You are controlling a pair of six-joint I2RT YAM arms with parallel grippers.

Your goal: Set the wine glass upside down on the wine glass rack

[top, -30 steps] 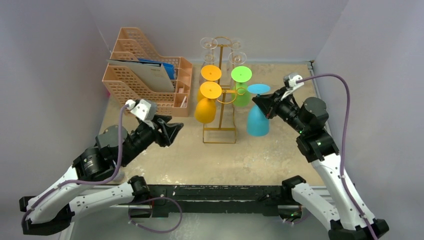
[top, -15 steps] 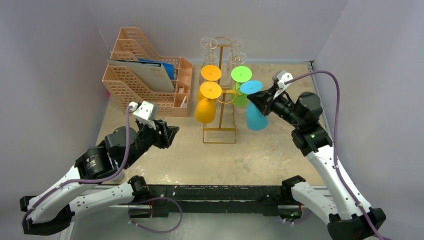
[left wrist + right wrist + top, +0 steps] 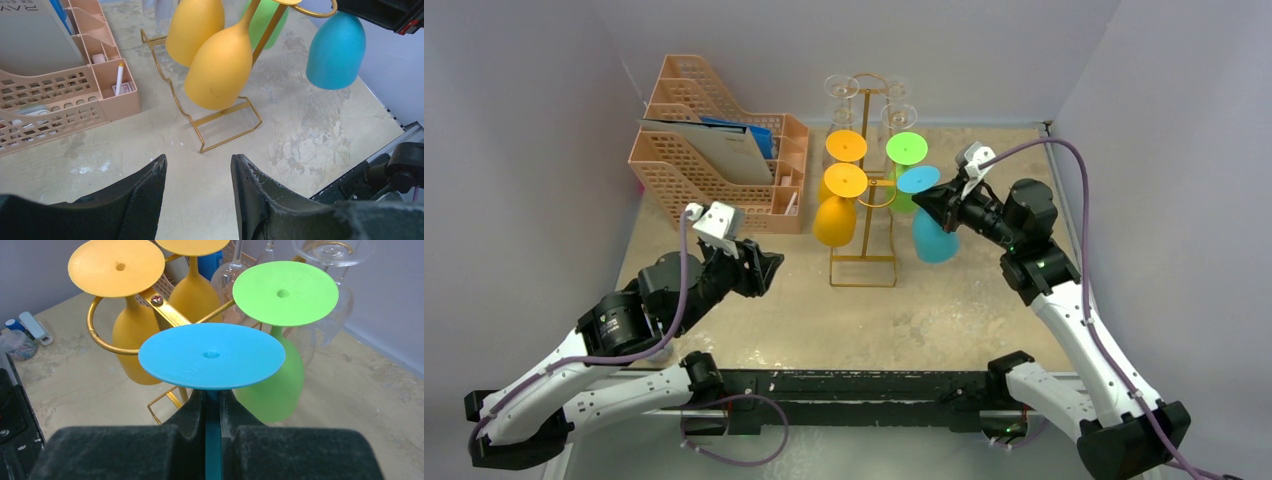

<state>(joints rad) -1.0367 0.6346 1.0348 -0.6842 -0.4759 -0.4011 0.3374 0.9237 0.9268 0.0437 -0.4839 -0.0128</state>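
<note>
Left gripper (image 3: 767, 268) spread open and empty at near-left, well apart from rack (image 3: 866, 215). Free ring hook (image 3: 880, 193) on the rack's right side sits just left of blue glass (image 3: 932, 238). Glass upside down, stem vertical, foot up, beside the hook, not in it. Right gripper (image 3: 941, 205) clamped on the stem; right arm nearer; next move looks leftward.

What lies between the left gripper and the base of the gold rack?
Only bare tabletop; the left wrist view shows nothing between the left gripper and the rack's base.
</note>
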